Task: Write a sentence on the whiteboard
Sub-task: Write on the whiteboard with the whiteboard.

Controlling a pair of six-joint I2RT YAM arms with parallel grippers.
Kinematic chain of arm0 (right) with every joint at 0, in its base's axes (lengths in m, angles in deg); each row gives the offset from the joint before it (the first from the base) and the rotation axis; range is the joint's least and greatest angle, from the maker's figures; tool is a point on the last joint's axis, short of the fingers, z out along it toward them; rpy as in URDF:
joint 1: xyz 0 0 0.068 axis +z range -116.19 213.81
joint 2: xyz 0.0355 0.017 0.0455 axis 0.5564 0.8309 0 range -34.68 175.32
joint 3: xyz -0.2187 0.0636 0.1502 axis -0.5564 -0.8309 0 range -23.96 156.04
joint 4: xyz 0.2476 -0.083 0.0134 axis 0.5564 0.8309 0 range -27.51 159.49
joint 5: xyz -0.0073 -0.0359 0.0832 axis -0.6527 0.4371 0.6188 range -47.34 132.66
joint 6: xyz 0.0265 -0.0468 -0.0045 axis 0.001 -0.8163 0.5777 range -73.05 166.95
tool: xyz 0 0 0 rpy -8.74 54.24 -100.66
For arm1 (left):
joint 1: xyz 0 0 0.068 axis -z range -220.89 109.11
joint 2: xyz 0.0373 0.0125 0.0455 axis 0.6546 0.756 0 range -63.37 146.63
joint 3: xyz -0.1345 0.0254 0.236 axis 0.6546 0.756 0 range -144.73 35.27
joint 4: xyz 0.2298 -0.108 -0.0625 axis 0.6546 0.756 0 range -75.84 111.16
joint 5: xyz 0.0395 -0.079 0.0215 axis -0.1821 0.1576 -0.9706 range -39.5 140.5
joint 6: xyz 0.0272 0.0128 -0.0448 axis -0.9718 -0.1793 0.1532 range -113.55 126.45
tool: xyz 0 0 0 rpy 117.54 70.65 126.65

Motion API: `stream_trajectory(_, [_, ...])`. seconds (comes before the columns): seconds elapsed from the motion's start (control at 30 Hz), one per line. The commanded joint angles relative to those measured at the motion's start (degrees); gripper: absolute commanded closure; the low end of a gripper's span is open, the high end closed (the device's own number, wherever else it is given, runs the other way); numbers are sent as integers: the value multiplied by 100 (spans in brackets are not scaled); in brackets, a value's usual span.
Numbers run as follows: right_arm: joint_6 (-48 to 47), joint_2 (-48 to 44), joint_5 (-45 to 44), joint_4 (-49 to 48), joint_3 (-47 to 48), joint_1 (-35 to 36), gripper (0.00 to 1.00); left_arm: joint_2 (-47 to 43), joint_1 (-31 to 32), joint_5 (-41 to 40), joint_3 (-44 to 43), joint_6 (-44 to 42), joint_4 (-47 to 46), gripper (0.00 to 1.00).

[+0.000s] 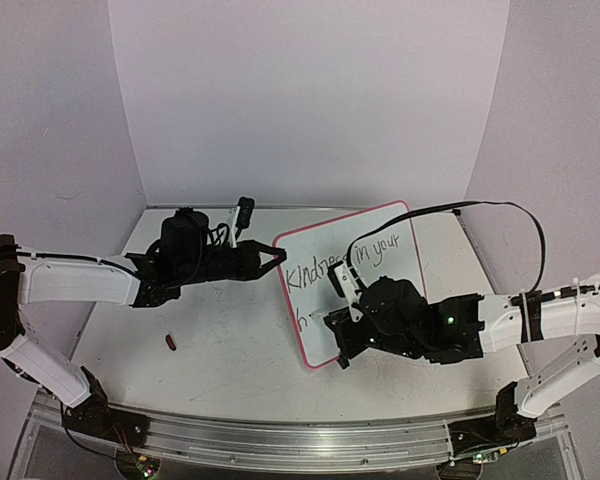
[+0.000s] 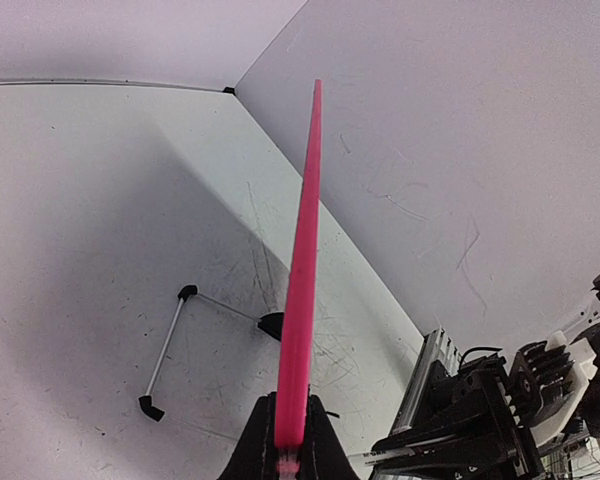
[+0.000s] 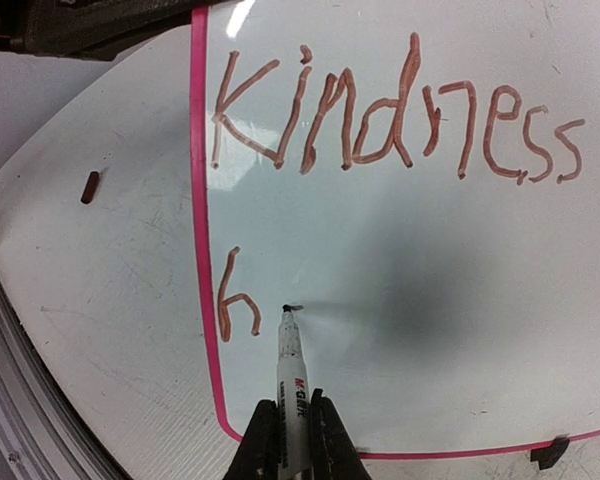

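The right gripper [image 3: 292, 425] is clamped narrowly on a slim white marker with a black tip [image 3: 288, 360]. Its nib touches the small pink-rimmed white whiteboard [image 3: 410, 290] mid-desk, just past the "h" that starts line two of the handwritten sentence [image 3: 412, 100]. The left gripper [image 2: 288, 440] pinches the board's thin rim. The board looks light, stiff and slick, and would likely skate on the white desk [image 1: 180, 320], so an edge hold suits it.

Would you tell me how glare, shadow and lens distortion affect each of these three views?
Right wrist: small glare patch at the top of the whiteboard, soft shadow right of the marker tip, table edge bowed by the lens, sentence sharp. Left wrist: board edge-on, shadow on the table beside it. Top external: even light, writing small.
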Motion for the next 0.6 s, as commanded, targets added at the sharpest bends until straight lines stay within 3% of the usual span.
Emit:
stream_trajectory(0.0, [-91, -31, 75, -345, 42, -15, 100, 223, 100, -7, -21, 17, 214, 100])
stream_trajectory(0.57, [77, 57, 0, -210, -105, -22, 100, 241, 103, 2, -37, -4, 217, 100])
